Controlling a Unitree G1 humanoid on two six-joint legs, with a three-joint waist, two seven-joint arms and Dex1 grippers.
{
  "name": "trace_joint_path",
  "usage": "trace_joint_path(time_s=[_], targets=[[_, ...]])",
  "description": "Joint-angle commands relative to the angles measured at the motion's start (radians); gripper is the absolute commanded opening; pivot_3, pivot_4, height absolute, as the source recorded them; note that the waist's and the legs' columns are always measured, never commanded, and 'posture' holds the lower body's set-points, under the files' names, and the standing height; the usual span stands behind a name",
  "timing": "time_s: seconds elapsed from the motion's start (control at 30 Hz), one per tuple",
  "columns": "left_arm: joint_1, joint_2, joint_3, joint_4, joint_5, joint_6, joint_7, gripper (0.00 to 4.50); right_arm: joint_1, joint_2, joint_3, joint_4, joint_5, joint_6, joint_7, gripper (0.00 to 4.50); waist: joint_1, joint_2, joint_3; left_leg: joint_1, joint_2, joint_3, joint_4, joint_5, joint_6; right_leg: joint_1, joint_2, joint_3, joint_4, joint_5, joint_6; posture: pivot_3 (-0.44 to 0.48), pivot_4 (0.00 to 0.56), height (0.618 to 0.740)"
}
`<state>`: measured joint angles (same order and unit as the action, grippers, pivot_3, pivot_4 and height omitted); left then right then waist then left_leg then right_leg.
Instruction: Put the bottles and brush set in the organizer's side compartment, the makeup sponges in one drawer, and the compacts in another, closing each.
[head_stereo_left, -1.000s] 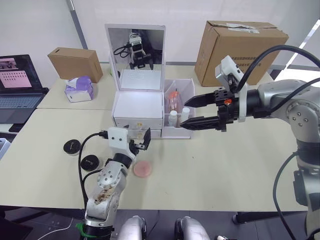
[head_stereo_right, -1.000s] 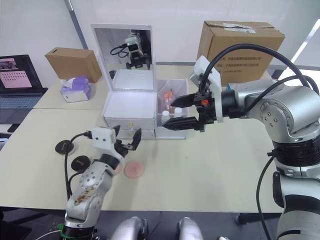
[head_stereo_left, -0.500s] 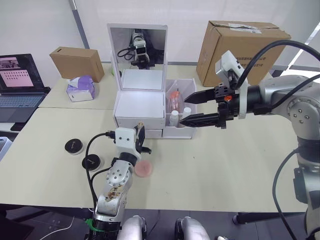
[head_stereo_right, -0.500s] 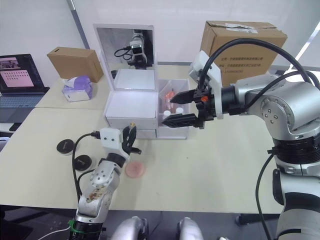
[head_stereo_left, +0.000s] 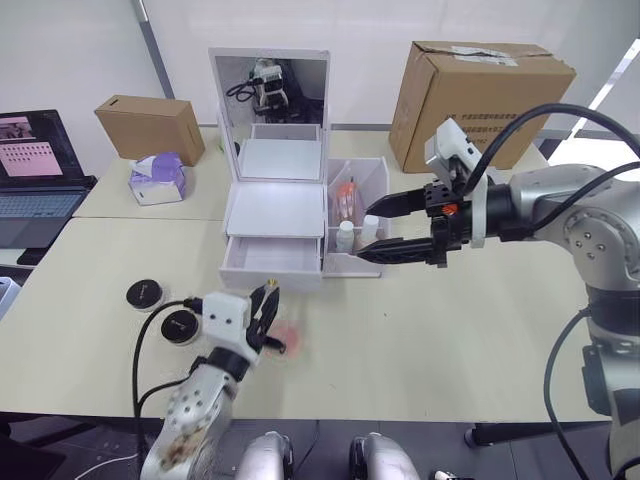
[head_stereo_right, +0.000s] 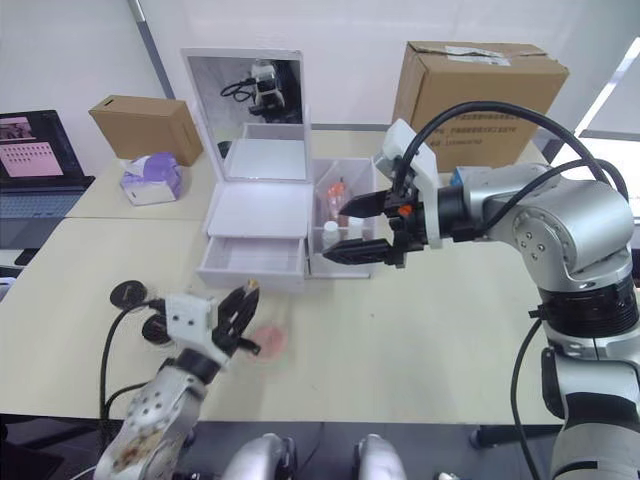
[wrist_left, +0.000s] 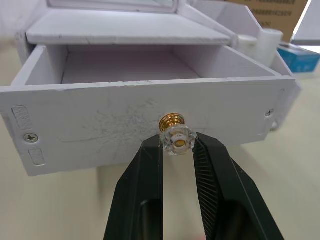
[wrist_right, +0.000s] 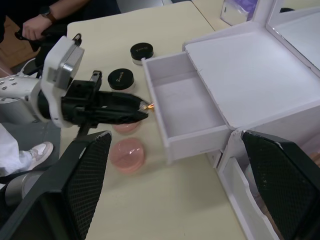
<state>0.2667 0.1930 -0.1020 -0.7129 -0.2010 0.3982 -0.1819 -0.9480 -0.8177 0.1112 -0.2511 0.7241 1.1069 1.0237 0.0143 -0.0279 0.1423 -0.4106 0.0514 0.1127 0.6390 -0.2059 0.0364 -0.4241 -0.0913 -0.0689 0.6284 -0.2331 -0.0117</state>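
We have our left tool (wrist_left: 177, 150) clamped on the small clear-and-brass drawer knob (wrist_left: 176, 136) of the white plastic makeup organizer (head_stereo_left: 277, 205), so its upper drawer (head_stereo_left: 272, 262) stands pulled out and empty, ready, we judge, for the round pink makeup sponges (wrist_right: 129, 154) lying on the cream worktop (head_stereo_left: 460, 330) just in front. Our right tool (head_stereo_left: 378, 228) hangs with fingers apart beside the side compartment (head_stereo_left: 358, 222), where the white-capped bottles (head_stereo_left: 346, 236) already stand. The two black round compacts (wrist_right: 122, 79) wait near the worktop's left edge. The left wrist view shows the pinch on the knob; the right wrist view shows both sponges, which the head views blur.
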Motion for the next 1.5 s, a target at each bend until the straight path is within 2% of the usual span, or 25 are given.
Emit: trace_joint_path(time_s=[0.03,0.2,0.3,0.47,0.7,0.8,0.87,0.93,1.0,1.07,1.17,1.3,1.5], targets=[[0.019,0.008,0.003,-0.103,-0.038,0.044,-0.008,0.55,0.000,-0.001,-0.015,-0.020,-0.005,-0.031,0.009,4.50,0.003,0.000,0.000,-0.001,0.000,0.000,0.000,0.000,0.000,0.000,0.000,0.000,0.000,-0.001,0.001,0.000,0.150,0.731],[0.023,0.016,0.001,-0.126,-0.020,0.072,0.010,0.55,0.006,0.011,-0.004,-0.010,-0.014,-0.049,0.016,4.50,0.003,0.000,0.000,-0.002,0.000,0.000,0.000,0.000,0.001,0.000,-0.001,0.000,-0.001,-0.002,0.000,0.000,0.150,0.731],[0.030,0.010,0.012,-0.128,-0.064,0.055,-0.013,0.55,0.006,0.013,-0.002,-0.007,-0.019,-0.057,0.024,4.50,0.001,0.000,0.000,-0.002,0.000,0.000,0.000,0.000,0.001,0.000,-0.001,0.000,-0.001,0.000,0.001,0.000,0.150,0.731],[0.059,0.009,0.083,-0.176,-0.154,0.057,-0.026,2.23,0.011,-0.005,-0.015,-0.009,-0.014,-0.055,0.041,4.50,-0.001,0.000,0.000,-0.002,0.000,0.000,0.000,0.000,0.001,0.000,-0.001,0.000,-0.001,0.000,0.000,0.000,0.150,0.731],[0.133,0.085,0.233,-0.226,-0.291,0.041,-0.111,4.48,0.073,-0.027,-0.048,-0.033,-0.020,-0.126,0.067,4.50,-0.001,0.000,0.000,-0.001,0.000,-0.001,0.000,0.000,0.001,0.000,0.000,0.000,-0.001,-0.002,0.000,0.000,0.150,0.731],[0.171,0.154,0.346,-0.199,-0.355,-0.001,-0.212,4.48,0.131,-0.047,-0.078,-0.044,-0.046,-0.210,0.078,4.50,-0.001,0.000,0.000,-0.001,0.000,-0.001,0.000,-0.001,0.001,0.000,0.000,0.000,-0.001,-0.003,0.001,0.000,0.150,0.731],[0.185,0.279,0.502,-0.057,-0.409,-0.064,-0.413,4.48,0.207,-0.082,-0.125,-0.042,-0.074,-0.282,0.091,4.50,0.004,0.000,0.000,-0.001,0.000,-0.001,0.000,-0.001,0.001,0.000,0.000,-0.001,-0.001,-0.004,-0.001,0.000,0.150,0.731],[0.138,0.386,0.633,0.122,-0.454,-0.094,-0.528,4.48,0.292,-0.109,-0.174,-0.046,-0.107,-0.360,0.094,4.50,0.010,0.002,0.001,-0.001,0.000,-0.001,0.000,-0.001,0.000,-0.001,0.001,-0.006,-0.001,-0.006,-0.004,0.000,0.150,0.731],[0.102,0.474,0.721,0.265,-0.484,-0.099,-0.612,4.48,0.370,-0.128,-0.237,-0.045,-0.094,-0.383,0.102,4.50,0.010,0.003,0.001,-0.001,-0.001,-0.001,0.000,-0.005,-0.007,-0.001,0.000,-0.008,-0.001,-0.006,-0.004,0.000,0.150,0.731],[0.061,0.564,0.766,0.417,-0.478,-0.109,-0.710,4.48,0.466,-0.159,-0.301,-0.059,-0.097,-0.409,0.112,4.50,0.011,0.003,0.001,-0.001,0.000,-0.001,0.000,-0.005,-0.007,-0.001,0.000,-0.009,-0.001,-0.006,-0.003,0.000,0.150,0.731],[-0.059,0.676,0.766,0.696,-0.427,-0.154,-0.798,4.48,0.597,-0.175,-0.395,-0.074,-0.095,-0.452,0.121,4.50,0.014,0.005,0.001,0.000,0.000,-0.001,0.000,-0.006,-0.008,-0.002,-0.001,-0.011,-0.004,-0.006,-0.003,0.000,0.150,0.731],[-0.257,0.809,0.700,1.056,-0.335,-0.255,-0.921,4.48,0.712,-0.192,-0.475,0.000,-0.143,-0.542,0.139,4.50,0.015,0.005,0.001,0.000,0.000,-0.001,0.000,-0.006,-0.009,-0.003,-0.003,-0.013,-0.004,-0.006,-0.003,0.000,0.150,0.731],[-0.488,0.908,0.619,1.358,-0.244,-0.349,-1.004,4.48,0.790,-0.190,-0.521,0.109,-0.195,-0.628,0.125,4.50,0.006,0.005,0.002,0.000,0.000,0.000,-0.003,-0.006,-0.009,-0.003,-0.009,-0.017,-0.004,-0.006,-0.003,0.000,0.150,0.731]])
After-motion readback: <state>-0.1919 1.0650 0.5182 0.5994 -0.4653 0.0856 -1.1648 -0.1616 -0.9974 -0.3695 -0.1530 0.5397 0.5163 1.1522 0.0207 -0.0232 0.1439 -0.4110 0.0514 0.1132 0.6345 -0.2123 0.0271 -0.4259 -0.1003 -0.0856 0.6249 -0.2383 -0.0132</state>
